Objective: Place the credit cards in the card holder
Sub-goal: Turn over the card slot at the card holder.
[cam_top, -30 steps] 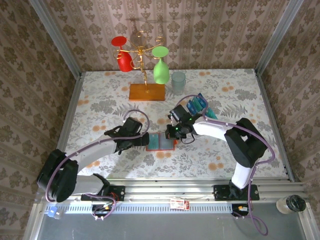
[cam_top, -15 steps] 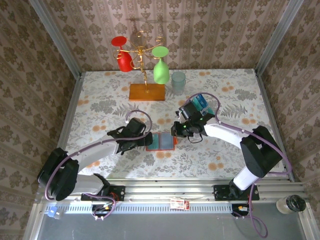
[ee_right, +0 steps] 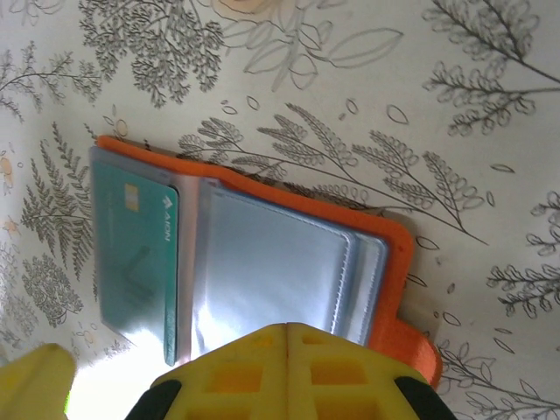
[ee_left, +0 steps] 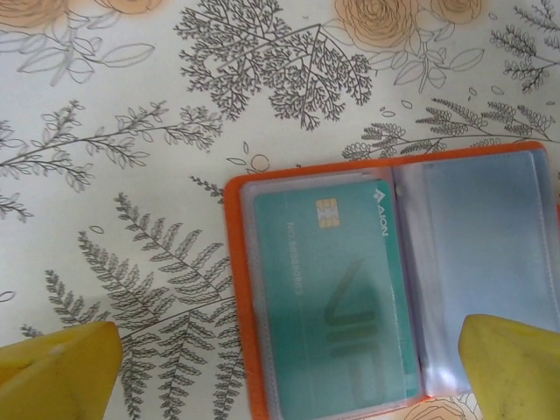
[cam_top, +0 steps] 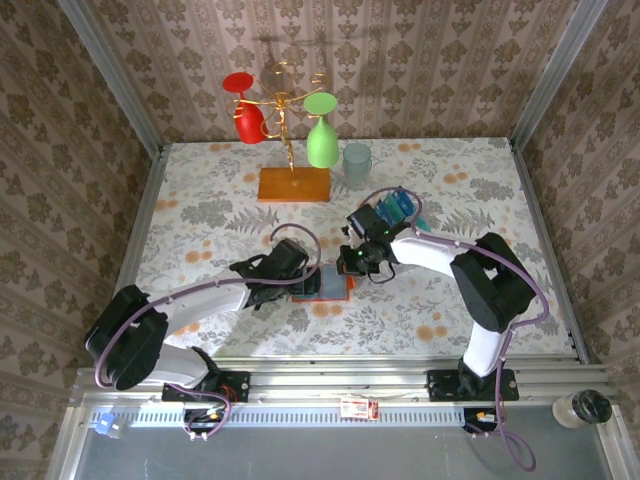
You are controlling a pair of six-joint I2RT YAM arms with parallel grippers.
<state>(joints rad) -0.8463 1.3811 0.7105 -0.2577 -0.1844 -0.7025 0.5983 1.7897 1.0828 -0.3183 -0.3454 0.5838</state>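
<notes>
Already one card in, others waiting

So far the card holder (ee_left: 234, 306) lies open and flat near the middle of the desk (cam_top: 200, 210), and a teal card (ee_left: 332, 297) sits in its left pocket. The clear pocket (ee_left: 490, 254) beside it is empty. A small bunch of blue and teal cards (cam_top: 398, 207) waits farther back, next to the right arm, so most of the job looks left to do.

The left fingers (ee_left: 52, 367) are spread wide over the holder and grip nothing. The right fingers (ee_right: 289, 372) hover at its near edge, almost closed, with nothing between them.

At the back stand a wooden stand (cam_top: 293, 184) hung with a red glass (cam_top: 245, 112) and a green glass (cam_top: 321, 140), and a pale cup (cam_top: 357, 160). None blocks the way.
</notes>
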